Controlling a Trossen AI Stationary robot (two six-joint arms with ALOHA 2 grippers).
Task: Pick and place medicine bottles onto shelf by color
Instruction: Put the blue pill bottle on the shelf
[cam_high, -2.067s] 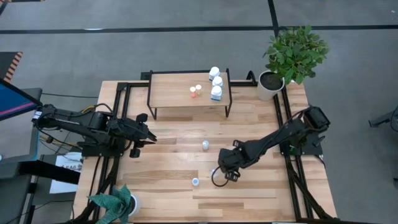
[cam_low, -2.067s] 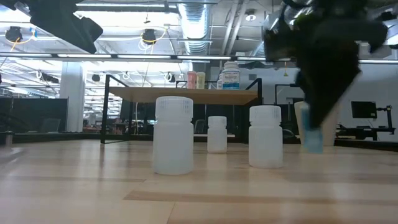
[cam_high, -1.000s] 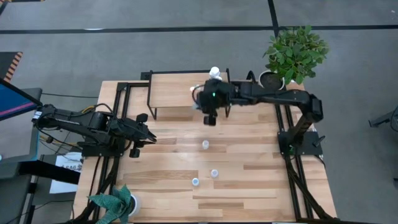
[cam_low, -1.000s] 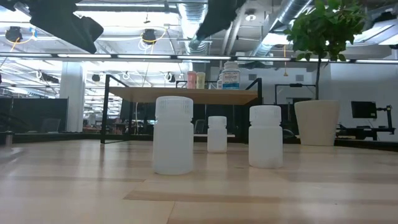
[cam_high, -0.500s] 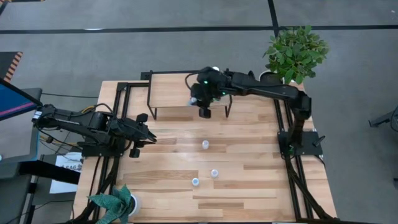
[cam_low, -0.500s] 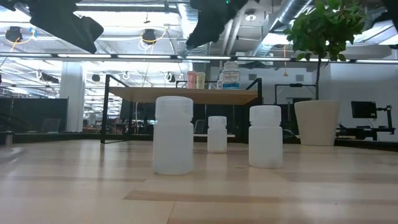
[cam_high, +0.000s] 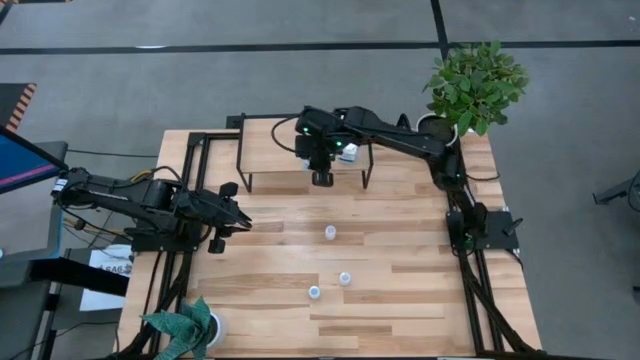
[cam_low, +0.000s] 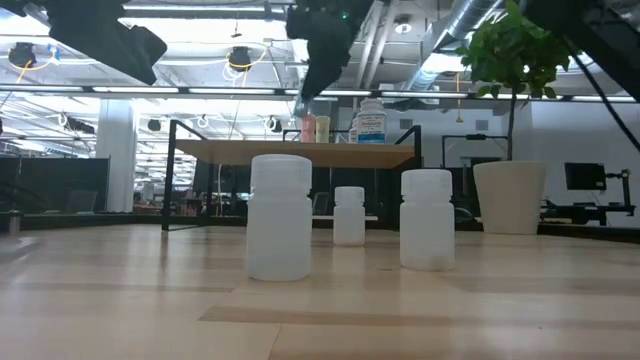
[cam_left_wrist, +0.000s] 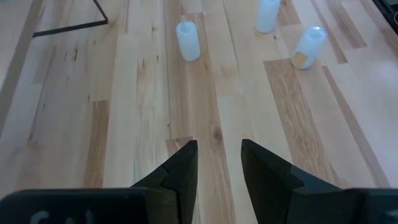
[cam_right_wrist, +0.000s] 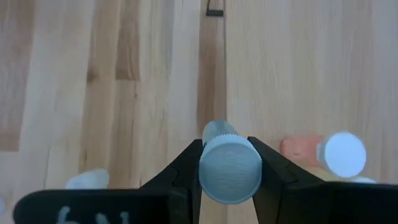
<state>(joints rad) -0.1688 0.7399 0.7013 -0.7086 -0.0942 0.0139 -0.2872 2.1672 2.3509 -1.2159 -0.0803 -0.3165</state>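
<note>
Three small bottles stand apart on the bare planks of the desk (cam_high: 400, 300) in the high view: one (cam_high: 330, 233) near the middle, and two nearer the front edge, one (cam_high: 345, 279) just beside the other (cam_high: 314, 293). At the far edge we see the shelf (cam_high: 270, 145), a small light-wood board on black legs. The right gripper (cam_high: 322, 172) reaches over the shelf's front edge, its arm stretched across from the right side, and we make out a white bottle (cam_high: 349, 152) on the shelf beside it. The left gripper (cam_high: 238, 219) hangs over the desk's left part, well apart from every bottle, and we cannot judge its jaws from here. A leafy plant (cam_high: 477, 85) sits at the far right corner.

In the low view we see the three white bottles upright in the foreground, the shelf (cam_low: 300, 152) behind them carrying a larger labelled bottle (cam_low: 371, 122) and two thin ones, and the right gripper (cam_low: 318, 60) above the shelf.

In the left wrist view, the left gripper (cam_left_wrist: 219, 163) points down at bare wood with nothing between its dark fingers (cam_left_wrist: 180, 171); its jaws are drawn only partly in, a narrow gap remaining.

In the right wrist view, the right gripper (cam_right_wrist: 229, 163) has its jaws clamped on a tiny pale-capped bottle (cam_right_wrist: 229, 168), held above the shelf board; an orange-red bottle with a white cap (cam_right_wrist: 323, 152) lies near it.
</note>
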